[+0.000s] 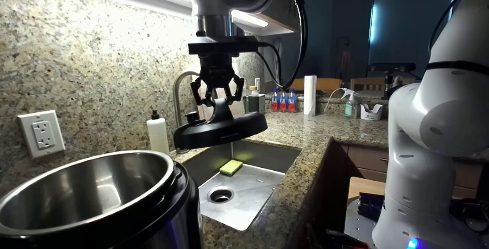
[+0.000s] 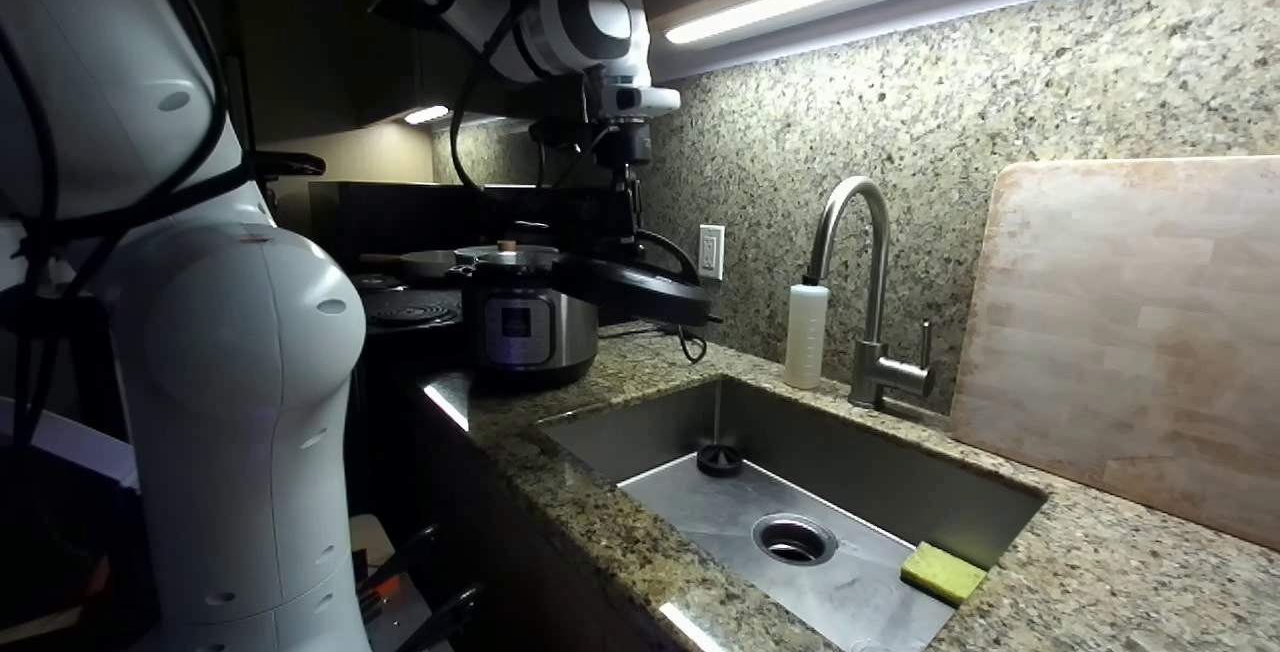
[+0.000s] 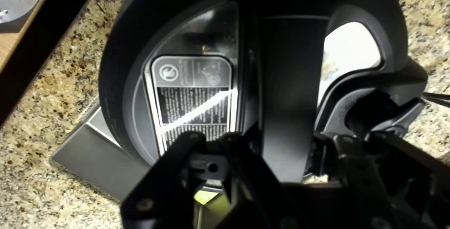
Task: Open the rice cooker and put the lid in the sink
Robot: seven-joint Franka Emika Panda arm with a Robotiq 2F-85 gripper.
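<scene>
Rice cooker lid (image 1: pixel 229 130) is hanging in the air directly below my gripper (image 1: pixel 219 102), and I am holding it by its handle (image 1: pixel 222 110), with the fingers (image 1: pixel 238 89) squeezing from both sides. It is leaning, one edge lower than the opposite one. From my remote place I am seeing it above the level of the counter (image 1: pixel 284 199), near the rice cooker (image 2: pixel 530 342) but apart from it; a part of it is hanging straight over the sink (image 2: pixel 850 467).

The rice cooker is standing uncovered, and its steel inner pot (image 1: pixel 99 188) is reflecting the light. In the sink, a yellow sponge (image 2: pixel 940 573) is lying just beside the wall, a dark round piece (image 2: pixel 719 460) is lying near a corner, and the drain (image 2: pixel 795 539) is showing between these two.

In an exterior view, the bottom of the pot is hiding behind its near rim, so I cannot tell its content, and the cooker is being cut off at the left and lower borders. In the wrist view, glare is crossing the label (image 3: pixel 197 106) on the lid, and its small print I cannot read. A pan (image 2: pixel 428 260) beyond the cooker is standing in dimness, its inside unclear.
</scene>
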